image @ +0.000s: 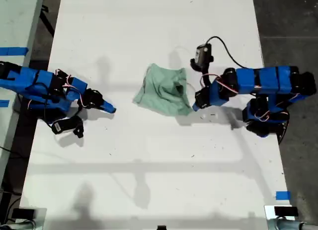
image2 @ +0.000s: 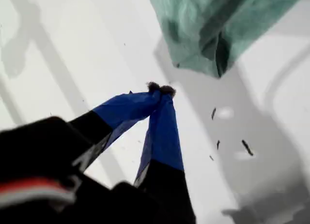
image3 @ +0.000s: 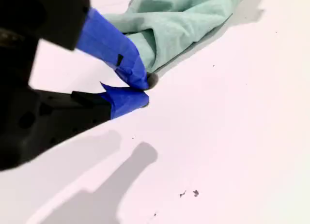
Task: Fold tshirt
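The pale mint-green tshirt (image: pixel 164 91) lies crumpled in a loose heap near the middle of the white table (image: pixel 149 180). My first gripper (image: pixel 110 109) comes in from the exterior view's left and hangs shut above the table, a short gap from the cloth. In the first wrist view its blue fingertips (image2: pixel 160 91) meet with nothing between them, and the tshirt (image2: pixel 213 30) lies beyond. My second gripper (image: pixel 195 107) comes from the exterior view's right and sits at the heap's near corner. It (image3: pixel 145 91) is shut beside the tshirt's edge (image3: pixel 169 25), with no cloth between the jaws.
A black cable and a small camera module (image: pixel 202 55) rise above the second arm. Blue tape marks (image: pixel 282 195) sit at the table's edge in the exterior view's lower right. Dark floor runs along the exterior view's right side.
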